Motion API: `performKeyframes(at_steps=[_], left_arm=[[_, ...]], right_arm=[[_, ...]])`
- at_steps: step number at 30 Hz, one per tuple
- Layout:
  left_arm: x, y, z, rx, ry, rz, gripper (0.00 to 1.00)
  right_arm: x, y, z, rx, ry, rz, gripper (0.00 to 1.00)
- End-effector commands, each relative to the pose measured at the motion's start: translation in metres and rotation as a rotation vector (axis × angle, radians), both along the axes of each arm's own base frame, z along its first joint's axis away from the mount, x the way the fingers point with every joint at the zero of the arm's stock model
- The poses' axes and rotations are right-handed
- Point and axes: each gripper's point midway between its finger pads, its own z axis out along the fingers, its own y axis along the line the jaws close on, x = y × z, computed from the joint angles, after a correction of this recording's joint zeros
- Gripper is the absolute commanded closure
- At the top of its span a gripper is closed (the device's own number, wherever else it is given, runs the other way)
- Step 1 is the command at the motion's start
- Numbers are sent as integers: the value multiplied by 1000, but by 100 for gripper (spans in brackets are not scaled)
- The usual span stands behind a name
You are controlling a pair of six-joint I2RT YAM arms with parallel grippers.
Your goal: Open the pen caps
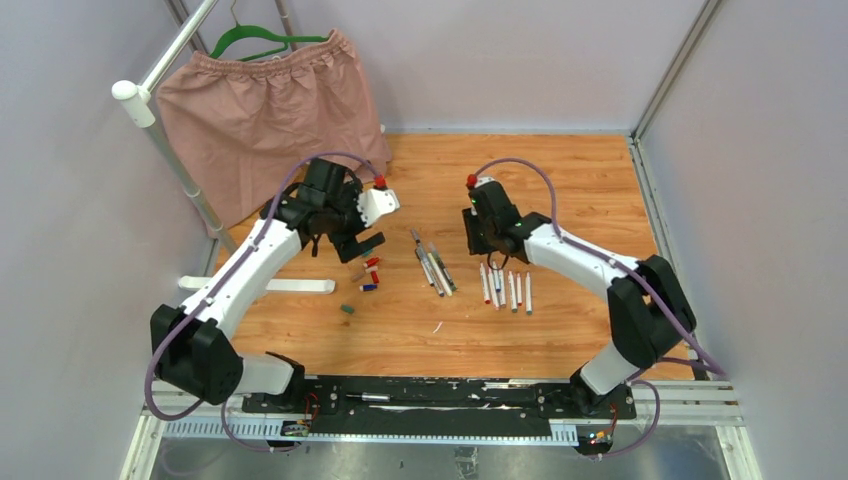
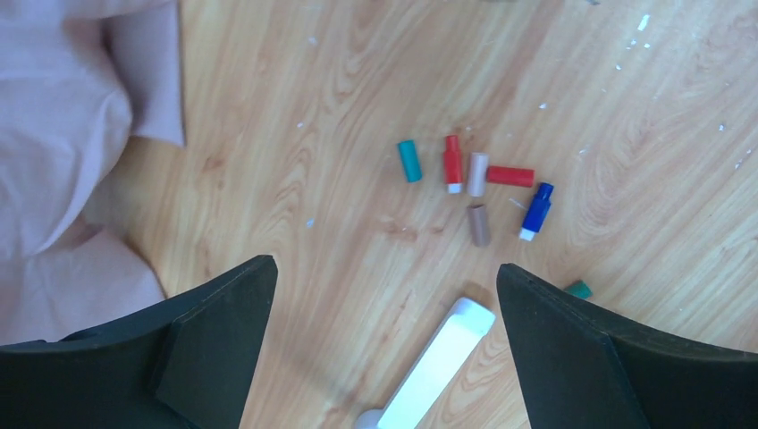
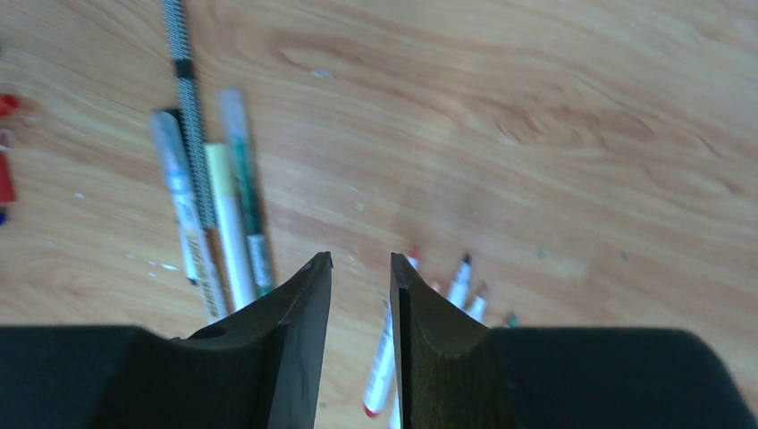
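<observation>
Currently, as we log it:

1. left gripper [image 2: 384,268]: jaws spread full wide, nothing btwn them. It hangs above the pen caps [image 2: 477,174] and looks down at the worktop [image 1: 560,180].
2. pen caps: loose cluster of red, teal, cream, blue and brownish, lying flat just beyond the white bar [image 2: 438,362]. One green cap [image 2: 578,289] sits apart, peeking out beside one jaw.
3. right gripper [image 3: 360,259]: jaws parted by a small gap, pinching nothing. It points down over the row of pens [image 3: 460,286], whose tips look bare.
4. bunched pens [image 3: 214,223]: a few, touching side by side, mid-worktop, btwn the caps and the row. They seem capped, tho blur leaves some doubt. We judge these are the work left.

Handling note: we judge the step in hand is fetching one from the bunch.
- Rt jaws need no widening first, just take a barrel mid-length w/o dragging its neighbours.
- Left pinches the cap end only and pulls straight along the pen's axis, no sideways bend.
- Drop the cap w/ the cluster.

Pose: both arms arch up and inward, elbows high, wrists bent down. The grippers are well apart.
</observation>
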Motion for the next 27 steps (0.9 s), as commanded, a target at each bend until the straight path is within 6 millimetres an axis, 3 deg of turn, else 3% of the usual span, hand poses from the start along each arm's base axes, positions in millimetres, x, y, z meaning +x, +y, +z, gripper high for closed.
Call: performKeyframes(at_steps=[1, 7, 14, 19, 23, 27], left_arm=[[-14, 16, 14, -47, 63, 31, 0], [-36, 38, -4, 12, 94, 18, 0], [-49, 45, -9, 6, 120, 40, 0], [-51, 42, -9, -16, 130, 44, 0], [-51, 42, -10, -14, 133, 48, 0], [-50, 44, -10, -8, 131, 53, 0]], right_arm=[[-5, 41, -10, -15, 48, 158, 65], [-2, 72, -37, -46, 100, 237, 65], [1, 77, -57, -67, 139, 237, 69], [-9, 82, -68, -49, 176, 259, 69], [-10, 79, -67, -53, 165, 241, 68], [0, 69, -49, -74, 95, 176, 67]])
